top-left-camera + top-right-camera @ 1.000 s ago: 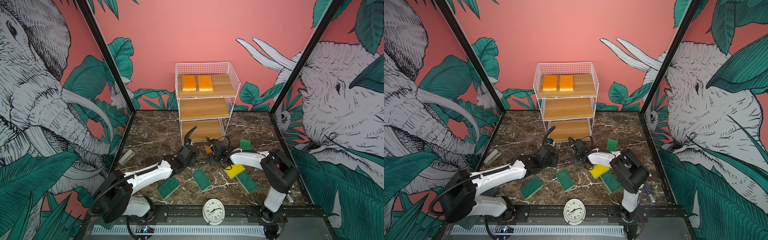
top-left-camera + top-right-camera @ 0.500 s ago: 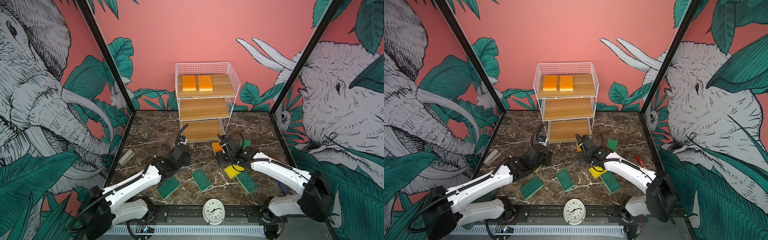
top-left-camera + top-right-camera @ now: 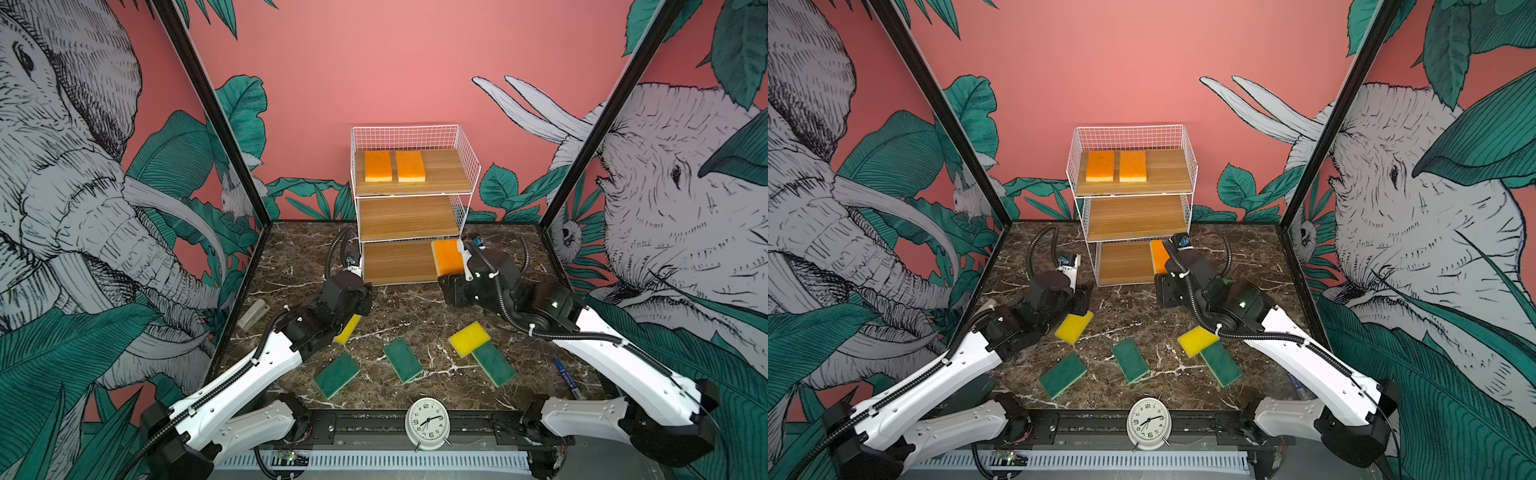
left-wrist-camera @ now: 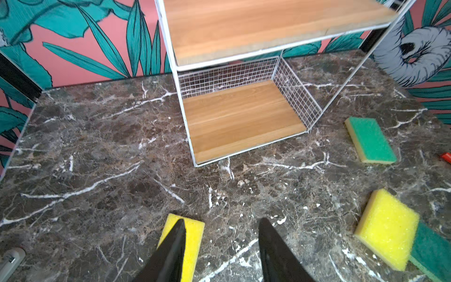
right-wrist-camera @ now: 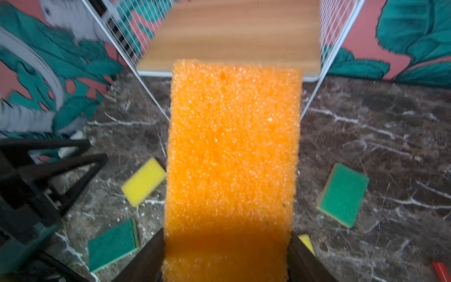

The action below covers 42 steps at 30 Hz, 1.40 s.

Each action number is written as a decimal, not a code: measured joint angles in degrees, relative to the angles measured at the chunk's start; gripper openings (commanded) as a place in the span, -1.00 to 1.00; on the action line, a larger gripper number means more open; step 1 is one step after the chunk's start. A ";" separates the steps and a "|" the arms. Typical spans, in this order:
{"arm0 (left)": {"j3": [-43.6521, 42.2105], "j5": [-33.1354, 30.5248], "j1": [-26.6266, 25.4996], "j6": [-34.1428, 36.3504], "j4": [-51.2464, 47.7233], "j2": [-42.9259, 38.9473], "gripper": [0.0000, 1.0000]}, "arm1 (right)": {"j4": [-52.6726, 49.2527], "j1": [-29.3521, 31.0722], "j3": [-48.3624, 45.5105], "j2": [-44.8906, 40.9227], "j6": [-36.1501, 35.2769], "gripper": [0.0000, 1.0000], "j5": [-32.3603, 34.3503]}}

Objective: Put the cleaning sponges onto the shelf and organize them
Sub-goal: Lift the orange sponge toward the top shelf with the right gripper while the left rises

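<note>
**Orange foam held at the foot of the shelf**

At twelve o'clock on the marble top, the shelf (image 3: 409, 216) is set against the back wall. Two orange sponges (image 3: 378, 165) are laid side by side on its top board, and the lower boards are bare. The right gripper (image 5: 227, 256) is clamped across the width of a third orange sponge (image 5: 231, 146), which is held out flat at the lowest tier's front corner, about one o'clock from the table's middle. The left gripper (image 4: 223, 221) is parted and empty, with one finger over a yellow sponge (image 4: 195, 232) near nine o'clock. Green sponges (image 3: 402, 359) and a second yellow one (image 3: 469, 337) are scattered from five to seven o'clock. The foam is judged light, soft and grippy. It is best pinched across its width, gently, lest it buckle.
</note>
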 measured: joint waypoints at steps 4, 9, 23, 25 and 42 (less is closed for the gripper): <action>2.71 0.66 0.28 1.86 -0.55 0.00 0.00 | -0.17 0.02 8.07 3.19 -2.89 0.38 1.62; 4.20 1.27 1.07 3.04 -1.27 0.11 0.00 | 0.39 0.02 14.97 7.54 -8.35 0.38 3.96; 8.92 1.79 3.17 4.52 -0.96 3.82 0.00 | 5.62 -7.30 33.40 21.03 -22.73 0.35 4.87; 9.25 1.99 3.37 4.70 -0.68 4.33 0.00 | 5.77 -9.07 35.60 22.45 -23.34 0.35 4.39; 9.84 5.25 8.94 5.03 1.46 6.40 -0.02 | 10.08 -16.72 43.67 34.10 -25.03 0.35 -1.22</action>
